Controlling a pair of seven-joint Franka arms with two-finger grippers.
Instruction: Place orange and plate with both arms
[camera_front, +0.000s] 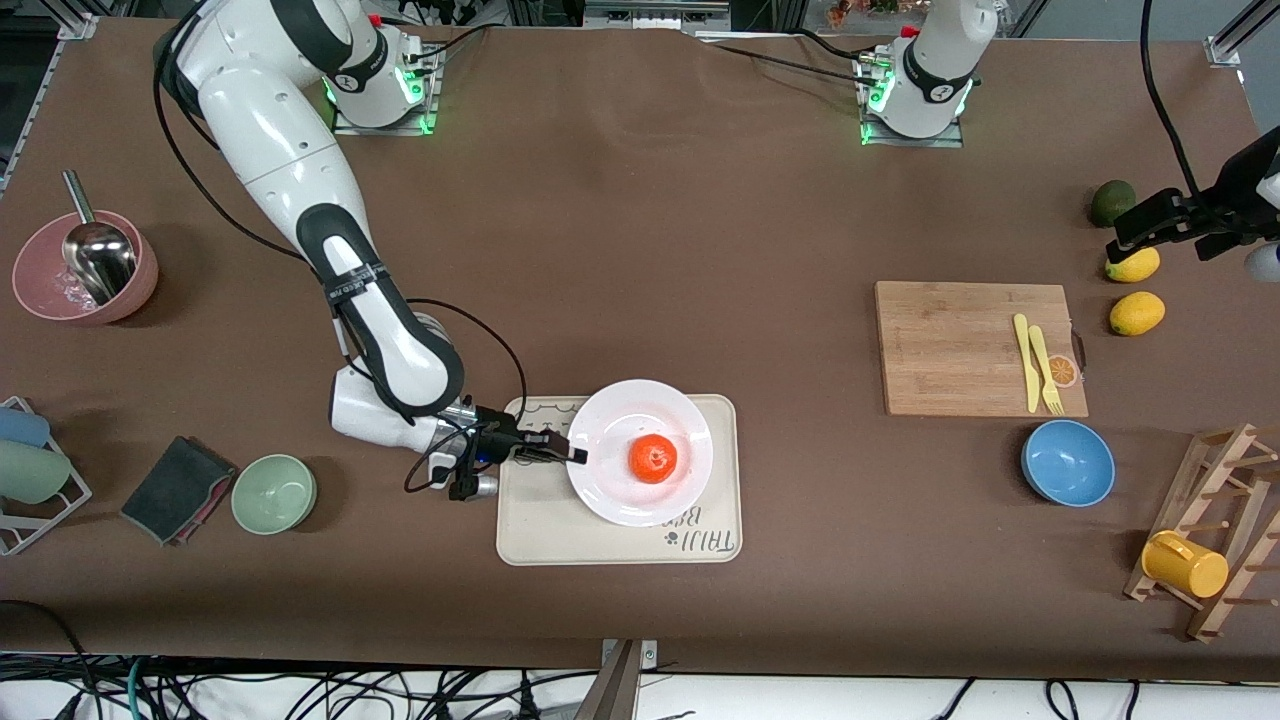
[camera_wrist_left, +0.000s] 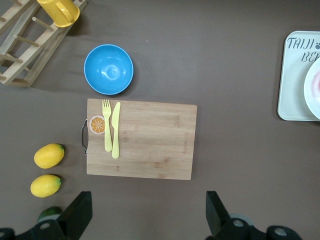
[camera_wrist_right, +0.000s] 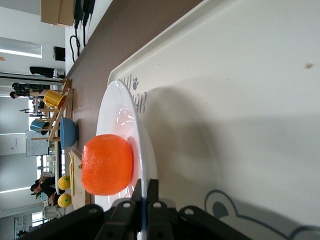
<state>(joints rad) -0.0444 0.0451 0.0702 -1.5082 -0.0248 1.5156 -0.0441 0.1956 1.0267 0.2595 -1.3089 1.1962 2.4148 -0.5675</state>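
The right end effector (camera_front: 572, 455) is clamped on the rim of the round glossy white plate (camera_front: 610, 485), which rests on the cream rectangular tray (camera_front: 620, 545) on the desk. The small bright-orange mandarin (camera_front: 652, 459) sits loose at its centre. The plate looks stiff, slick and breakable, so a level rim hold seems wise; the left end effector (camera_wrist_left: 147, 212) waits spread apart over the desk beside the bamboo cutting board (camera_wrist_left: 150, 145).

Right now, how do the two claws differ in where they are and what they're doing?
The right claw is low at the tray, shut on the rim of the plate holding the orange. The left claw hangs high over bare table near the lemons, open and empty, waiting. Both are black and two-fingered.
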